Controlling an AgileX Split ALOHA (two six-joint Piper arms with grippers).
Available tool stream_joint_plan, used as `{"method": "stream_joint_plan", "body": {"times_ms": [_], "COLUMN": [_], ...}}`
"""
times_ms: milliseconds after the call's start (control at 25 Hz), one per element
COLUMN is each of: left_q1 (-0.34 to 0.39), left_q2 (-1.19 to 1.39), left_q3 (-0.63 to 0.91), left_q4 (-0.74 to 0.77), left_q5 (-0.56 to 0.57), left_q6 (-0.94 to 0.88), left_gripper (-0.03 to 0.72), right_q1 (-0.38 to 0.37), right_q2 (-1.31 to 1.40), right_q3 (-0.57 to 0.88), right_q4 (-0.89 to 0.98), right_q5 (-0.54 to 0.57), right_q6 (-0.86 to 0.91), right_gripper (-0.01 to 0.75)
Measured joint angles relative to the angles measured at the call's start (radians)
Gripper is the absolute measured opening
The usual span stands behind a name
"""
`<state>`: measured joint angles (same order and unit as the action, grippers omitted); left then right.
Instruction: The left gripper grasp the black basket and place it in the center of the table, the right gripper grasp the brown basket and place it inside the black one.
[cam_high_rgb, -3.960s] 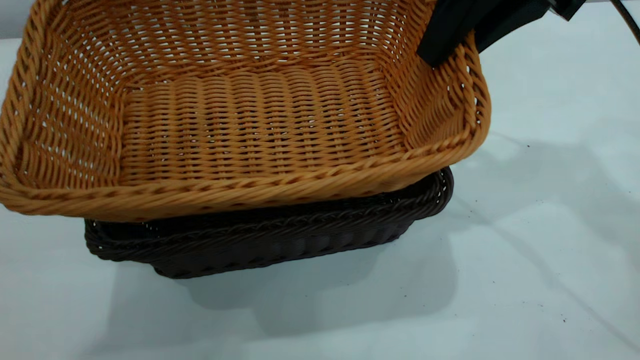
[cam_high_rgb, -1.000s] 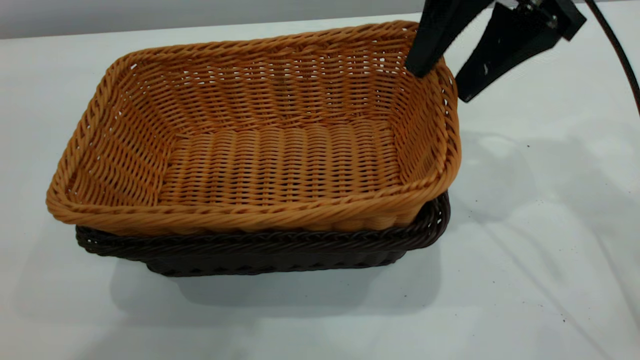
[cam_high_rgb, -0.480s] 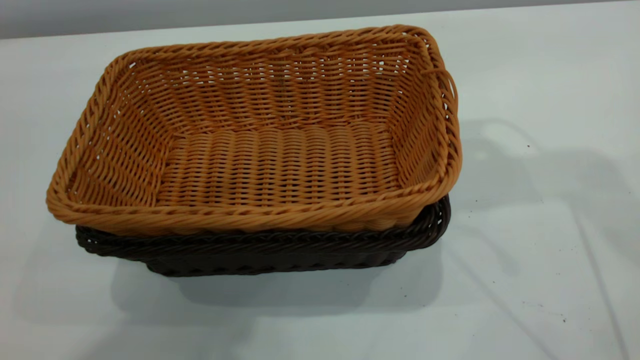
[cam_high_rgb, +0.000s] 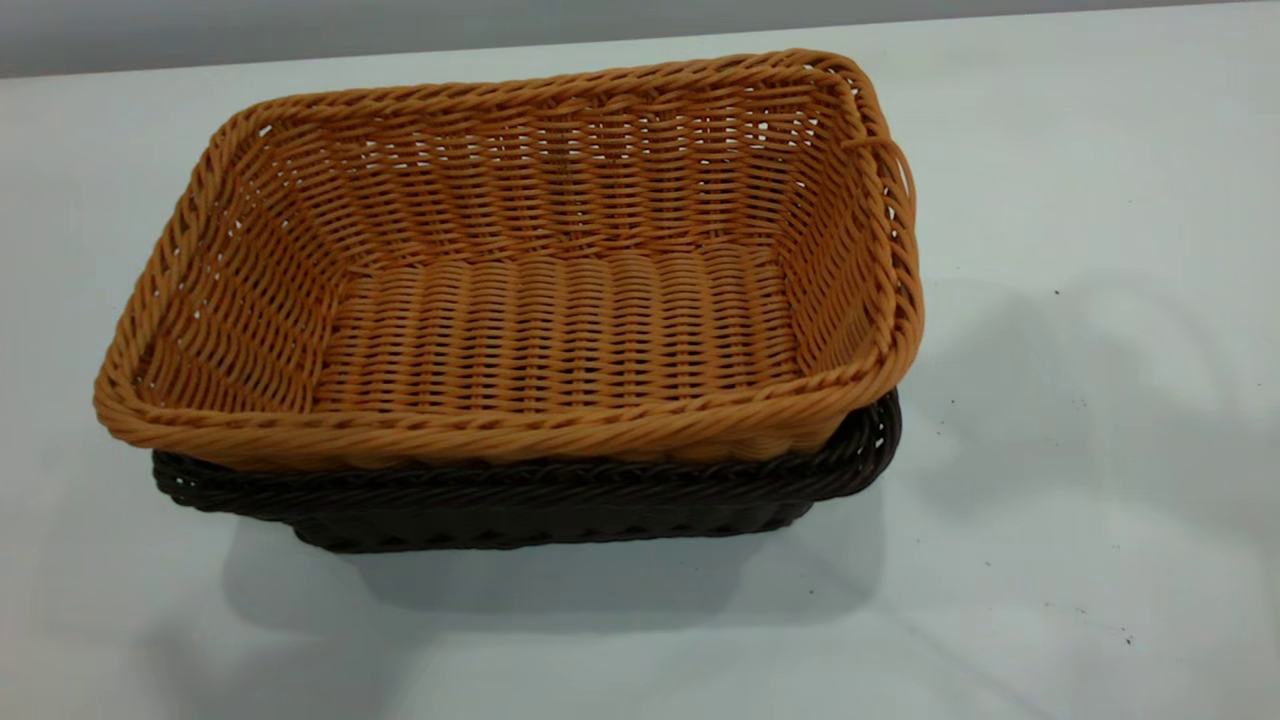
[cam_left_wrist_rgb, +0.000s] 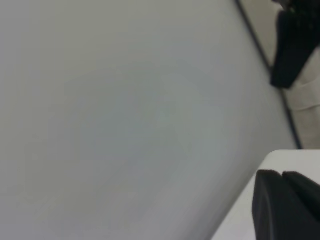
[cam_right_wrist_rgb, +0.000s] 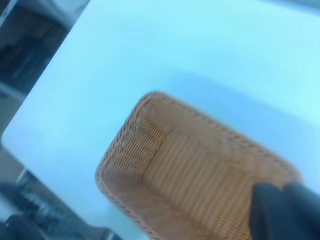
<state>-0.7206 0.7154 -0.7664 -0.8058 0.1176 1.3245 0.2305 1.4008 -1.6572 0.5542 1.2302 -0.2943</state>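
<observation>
Exterior view: the brown basket (cam_high_rgb: 560, 300) sits nested inside the black basket (cam_high_rgb: 520, 500), whose dark rim shows along the lower edge and at the right corner, both on the white table (cam_high_rgb: 1050, 500). Their long axes run left to right across the frame. Neither of my pincers appears in this view.

In my right wrist view, my right gripper (cam_right_wrist_rgb: 282, 212) fills the lower right corner, raised above the brown basket, which lies toward the frame's centre and lower left. It holds nothing; I cannot tell how far its fingers are parted. My left gripper (cam_left_wrist_rgb: 287, 207) points at bare table, away from both baskets; again I cannot tell its opening. My right arm seems nearer.

Several seconds ago my right gripper straddled the basket's upper right rim, fingers parted; now it is gone from that view. The nesting looks complete.
</observation>
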Motion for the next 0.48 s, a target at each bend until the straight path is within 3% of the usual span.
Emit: {"method": "stream_joint_plan", "body": {"times_ms": [240,480], "left_q1": [0.031,0.124], "left_q2": [-0.068,-0.107], "left_q3": [0.0,0.0], "left_q4": [0.097,0.372], "left_q5": [0.157,0.392], "left_q6": [-0.141,-0.427], "left_gripper": [0.001,0.0], "right_q1": [0.0,0.0], "right_q2": [-0.181,-0.375], "right_q3": [0.0,0.005], "right_q4": [-0.1,-0.263], "right_q5": [0.0,-0.003], "right_q6": [0.023,0.172], "right_gripper": [0.001,0.001]}}
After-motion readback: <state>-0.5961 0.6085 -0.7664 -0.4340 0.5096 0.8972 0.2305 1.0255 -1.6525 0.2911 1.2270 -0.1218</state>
